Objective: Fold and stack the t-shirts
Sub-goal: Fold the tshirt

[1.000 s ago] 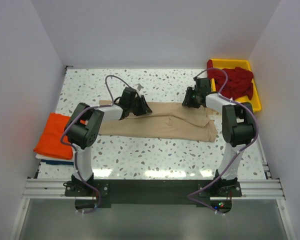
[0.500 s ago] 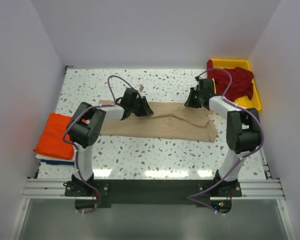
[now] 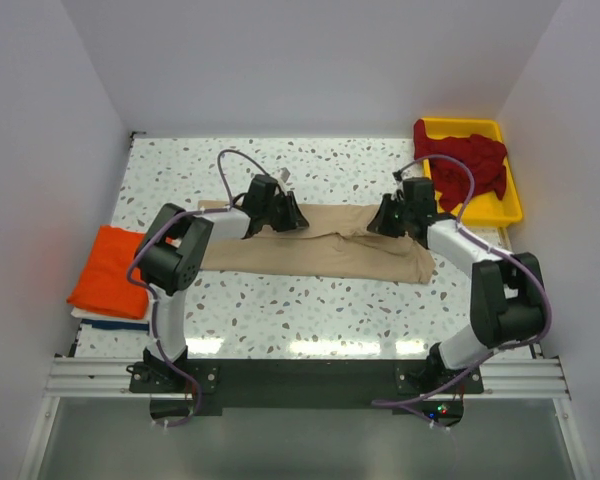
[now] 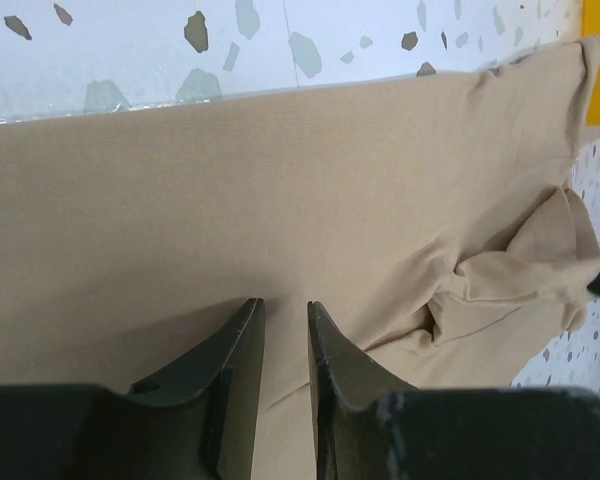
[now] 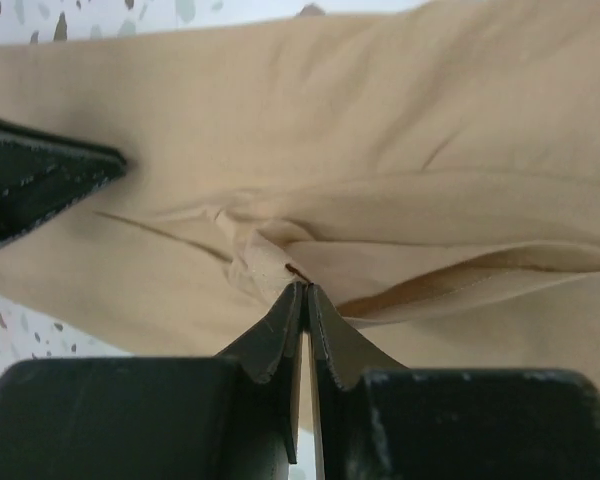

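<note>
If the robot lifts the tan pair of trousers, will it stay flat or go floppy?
Probably floppy: the tan pair of trousers wrinkles and bunches where the right gripper pinches it. It would likely sag between lifted points, and seems light, lying thin.

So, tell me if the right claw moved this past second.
Yes: the right claw came nearward, from beside the yellow tray's middle to its near rim.

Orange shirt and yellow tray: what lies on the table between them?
The beige pair of trousers lies spread between them, with the left gripper and right gripper pinching its far edge. The top view shows it.
</note>
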Motion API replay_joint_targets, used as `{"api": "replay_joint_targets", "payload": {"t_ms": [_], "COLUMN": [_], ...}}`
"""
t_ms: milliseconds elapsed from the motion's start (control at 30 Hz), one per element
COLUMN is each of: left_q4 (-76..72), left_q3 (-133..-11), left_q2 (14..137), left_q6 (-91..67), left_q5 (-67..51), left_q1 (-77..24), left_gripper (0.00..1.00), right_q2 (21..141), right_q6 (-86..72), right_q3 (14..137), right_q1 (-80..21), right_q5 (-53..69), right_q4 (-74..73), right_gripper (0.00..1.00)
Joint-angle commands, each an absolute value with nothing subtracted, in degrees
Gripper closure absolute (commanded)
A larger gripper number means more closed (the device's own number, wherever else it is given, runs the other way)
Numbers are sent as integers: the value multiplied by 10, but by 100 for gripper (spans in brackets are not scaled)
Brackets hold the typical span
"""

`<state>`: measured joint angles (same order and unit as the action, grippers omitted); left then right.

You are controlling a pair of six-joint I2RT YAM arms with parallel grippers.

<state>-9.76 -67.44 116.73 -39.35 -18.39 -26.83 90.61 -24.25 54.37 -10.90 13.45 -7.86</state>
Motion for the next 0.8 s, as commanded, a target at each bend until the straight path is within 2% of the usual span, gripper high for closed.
{"api": "replay_joint_targets", "payload": {"t_ms": [0, 267, 533, 767], "left_q4": [-113, -115, -113, -104], "left_q3": [-700, -706, -722, -723], "left_q2": [1173, 1175, 1170, 1151], "left_q6": [-377, -372, -354, -338], "left_q5": [-200, -207, -217, -211], "left_q1": [-272, -276, -295, -328], "left_gripper": [72, 71, 68, 60], "right_q2": [855, 792, 757, 755], "right_q6": [-267, -318, -318, -307], "right_q3": [494, 389, 360, 387], "right_q1": [-127, -148, -166, -183], "right_q5": [147, 132, 111, 109], "right_q4": [-39, 48, 63, 32], "right_gripper": [92, 87, 79, 79]}}
